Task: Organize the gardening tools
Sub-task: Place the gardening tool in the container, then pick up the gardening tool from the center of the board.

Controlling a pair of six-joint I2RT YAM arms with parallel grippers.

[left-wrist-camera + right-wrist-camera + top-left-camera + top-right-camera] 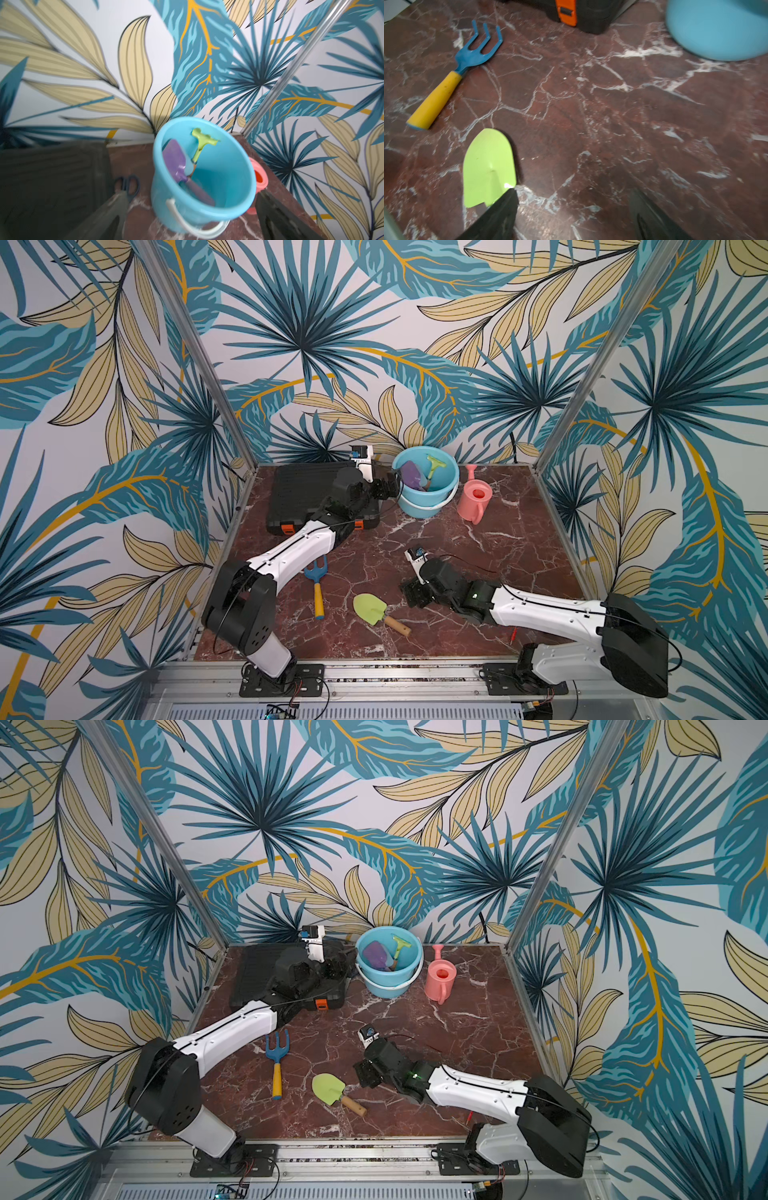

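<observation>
Jaws of the right gripper [573, 193] stand wide and empty, green shovel [489, 166] just beside one finger, not between them; picking it up likely needs a sideways shift. Left gripper [191, 193], jaws wide, faces the blue bucket [228, 182].

Scoop [412, 473], rake [434, 466] in bucket [415, 512]; watering can [473, 497] right of it; fork [316, 585] left of shovel [370, 609]

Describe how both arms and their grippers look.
Both the left arm and right arm have white shells between bulky rounded black joints, with a thin black cable along each white link. The left gripper and right gripper are black with flat tapering fingers. A small white camera block with a blue mark sits at each wrist. A green light glows on the right arm.
</observation>
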